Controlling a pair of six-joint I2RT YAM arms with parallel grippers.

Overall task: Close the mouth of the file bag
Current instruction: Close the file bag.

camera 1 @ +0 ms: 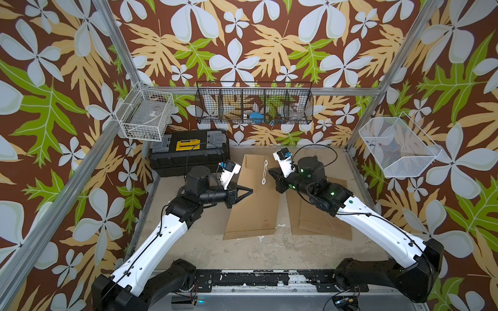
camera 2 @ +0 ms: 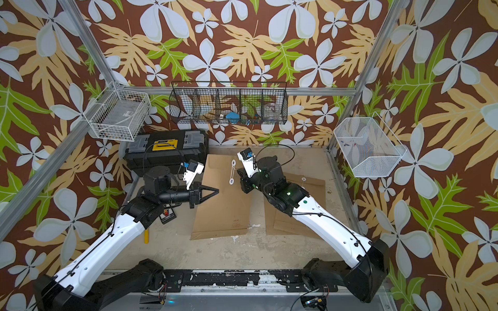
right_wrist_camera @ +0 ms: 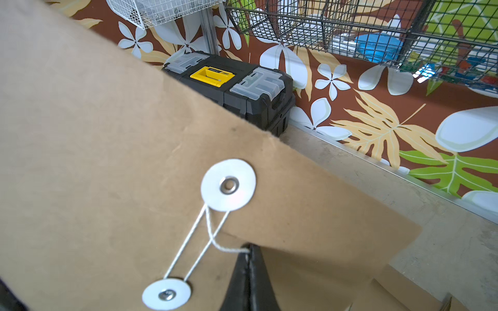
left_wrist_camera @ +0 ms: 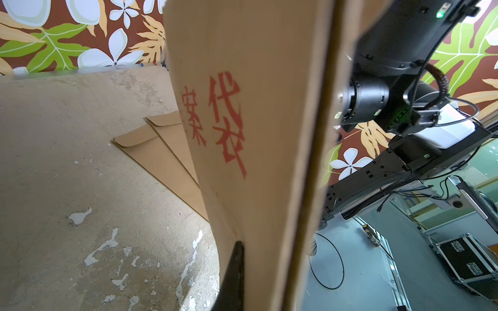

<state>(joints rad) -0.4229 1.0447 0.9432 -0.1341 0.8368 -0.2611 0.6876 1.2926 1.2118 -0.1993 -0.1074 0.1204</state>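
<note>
— Where is the file bag [camera 1: 253, 212]?
— It is held up above the surface [camera 1: 242, 255], between the two pincers. The left pincer [camera 1: 251, 190] is clenched on its side edge, and the paper curves upward there.
— And the right pincer [right_wrist_camera: 249, 251]?
— Clamped tight on the loose end of the white string [right_wrist_camera: 213, 234], just beside the folded-down flap [right_wrist_camera: 310, 199].
— How does the string run?
— Two strands stretch between the flap disc [right_wrist_camera: 228, 185] and the body disc [right_wrist_camera: 166, 294]. The free end bends off into the right pincer's tips.
— Anything else close by?
— A black toolbox [camera 1: 188, 156] sits beyond the left pincer. The spare file bags [camera 1: 320, 226] lie under the right arm.
</note>
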